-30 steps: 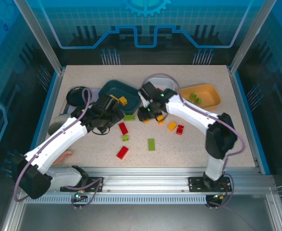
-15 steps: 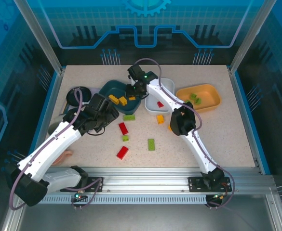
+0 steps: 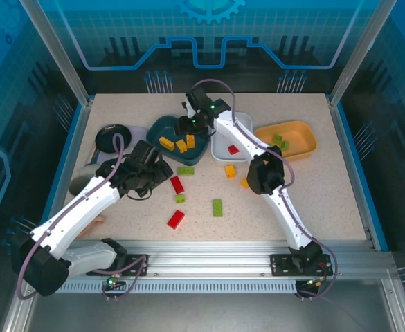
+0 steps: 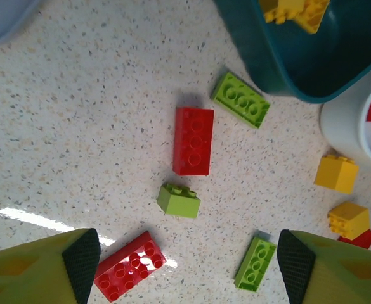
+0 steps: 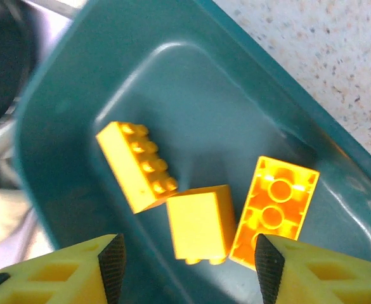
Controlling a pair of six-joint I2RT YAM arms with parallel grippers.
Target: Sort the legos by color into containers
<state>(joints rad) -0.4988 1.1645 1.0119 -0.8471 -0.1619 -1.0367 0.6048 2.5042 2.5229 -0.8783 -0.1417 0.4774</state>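
Right fingers [image 3: 190, 126] spread wide with nothing gripped, poised over the dark teal tray [image 5: 58, 120], with three yellow legos [image 5: 201, 225] on its floor just ahead of the tips and between them. Left fingers [image 3: 162, 173] likewise parted wide and empty above the tabletop [image 4: 77, 95], with a red lego [image 4: 193, 140] and a small green lego [image 4: 179, 199] ahead of the gap, a second red lego [image 4: 129, 266] just beside one tip and a long green lego [image 4: 255, 263] just beside the other. Farther ahead and off to the right, the white tray [image 4: 344, 126] with a yellow lego [image 4: 336, 173] just beside it.
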